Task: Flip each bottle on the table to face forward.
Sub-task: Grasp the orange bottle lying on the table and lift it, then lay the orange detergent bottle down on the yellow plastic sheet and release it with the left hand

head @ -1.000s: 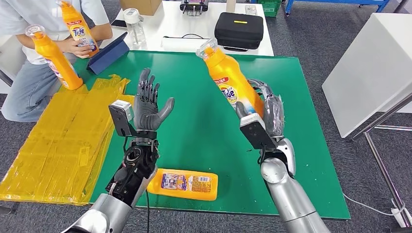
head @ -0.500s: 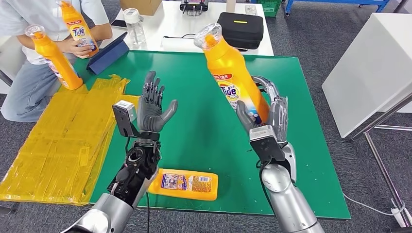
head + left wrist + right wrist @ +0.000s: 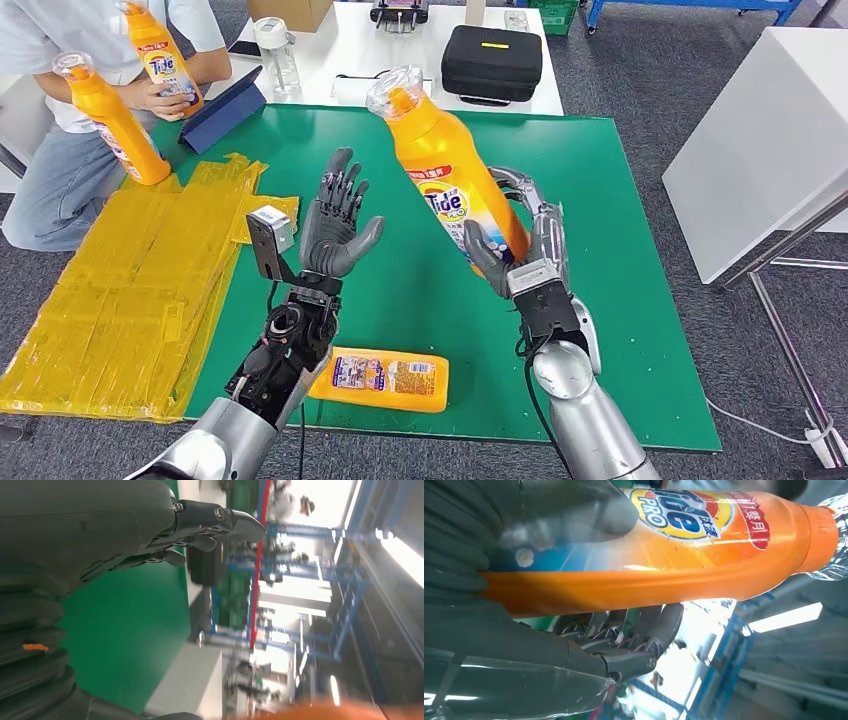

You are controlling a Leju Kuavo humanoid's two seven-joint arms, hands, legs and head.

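1. Right robot hand (image 3: pixel 520 250) grips the lower body of the raised bottle (image 3: pixel 450 170); its long axis slants up and away toward the left robot hand (image 3: pixel 338 225), cap uppermost.
2. The left robot hand, fingers spread and holding nothing, stands just beside the bottle, well placed to receive it.
3. A second bottle (image 3: pixel 378 378) lies flat on the worktop (image 3: pixel 620 300), nearest the left arm.
4. The held bottle's base is hidden; its back label probably faces away.

held bottle (image 3: pixel 447 165) above table (image 3: pixel 640 330), right | lying bottle (image 3: pixel 378 379) near edge, between arms
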